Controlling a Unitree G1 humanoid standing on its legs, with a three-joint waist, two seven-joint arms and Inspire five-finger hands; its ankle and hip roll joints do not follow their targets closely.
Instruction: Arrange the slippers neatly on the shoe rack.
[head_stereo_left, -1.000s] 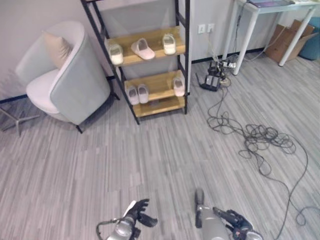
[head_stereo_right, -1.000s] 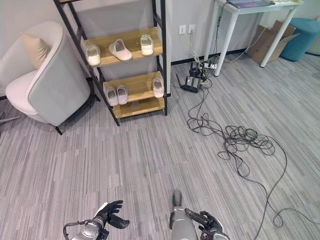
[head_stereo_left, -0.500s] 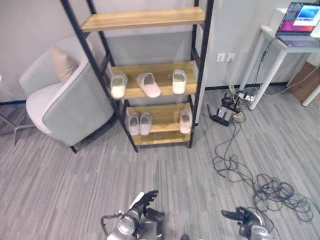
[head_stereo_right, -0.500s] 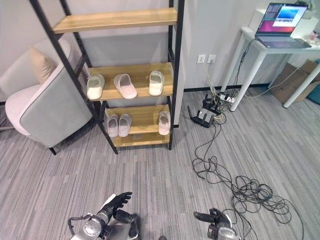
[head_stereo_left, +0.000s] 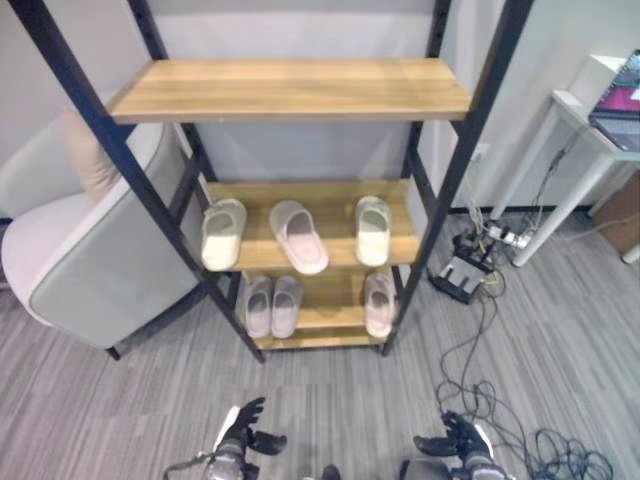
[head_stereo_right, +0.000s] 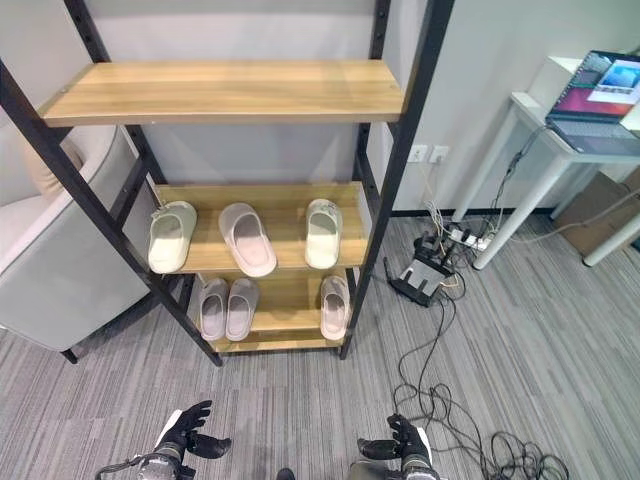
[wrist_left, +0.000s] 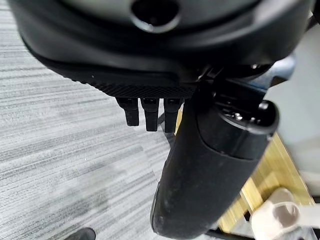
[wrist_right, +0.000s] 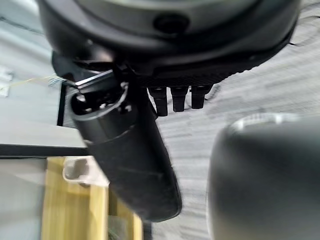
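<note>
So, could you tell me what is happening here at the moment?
The robot faces a shoe rack and handles nothing yet. Its left hand and right hand hang low in front of it, fingers relaxed and empty, well short of the shelves. Three slippers sit on the middle shelf, the centre slipper turned askew. Three more rest on the bottom shelf. The top shelf holds none.

We hold both hands low at the bottom edge of the head views. Our left hand (head_stereo_left: 243, 437) has its fingers spread and relaxed, holding nothing. Our right hand (head_stereo_left: 452, 440) likewise has its fingers extended and loose, thumb standing apart, empty.
</note>
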